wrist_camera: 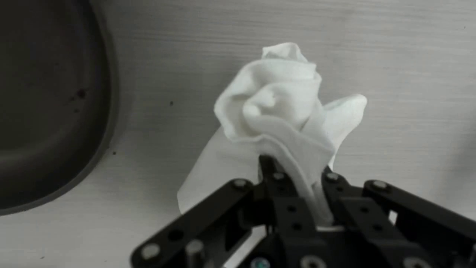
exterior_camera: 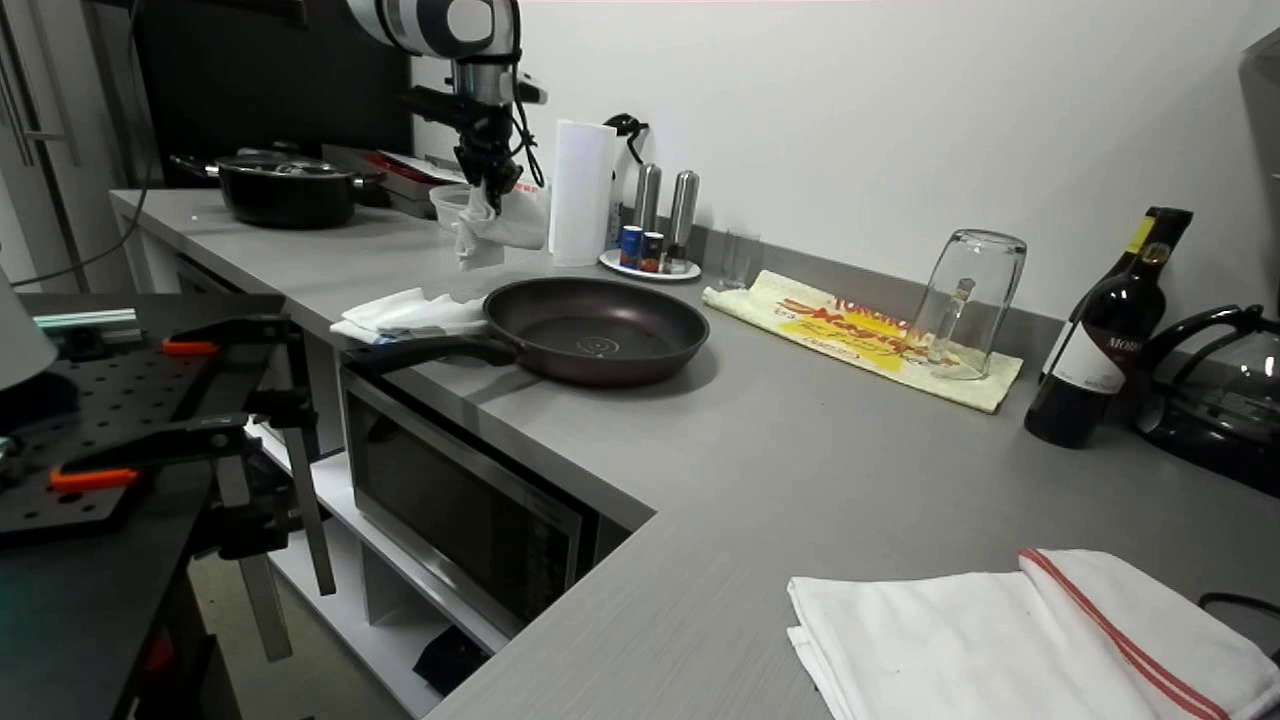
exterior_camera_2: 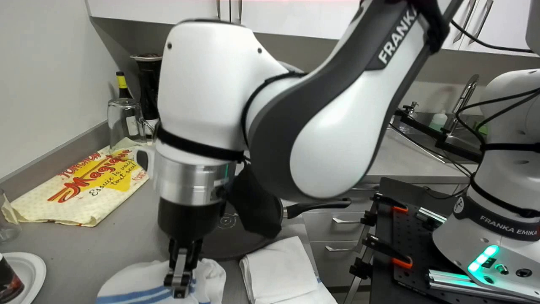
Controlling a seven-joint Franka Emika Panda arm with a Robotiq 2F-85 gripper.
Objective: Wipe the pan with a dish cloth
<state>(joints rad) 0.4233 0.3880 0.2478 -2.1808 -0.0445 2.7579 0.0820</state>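
We have the claw [wrist_camera: 298,169] gripping the cloth [wrist_camera: 279,102]; pan [wrist_camera: 41,89] lies left in wrist view. We should clear its rim [wrist_camera: 105,80], then press lightly, cloth leading.

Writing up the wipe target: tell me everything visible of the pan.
The frying pan is round, shallow and near black, browner outside, apparently coated metal. A pale circular mark sits mid-base; the wrist view shows a few dark specks inside. It rests flat, open side up, on the counter, its long black handle jutting past the edge. A folded white cloth lies beside it; whether they touch, I can't tell.
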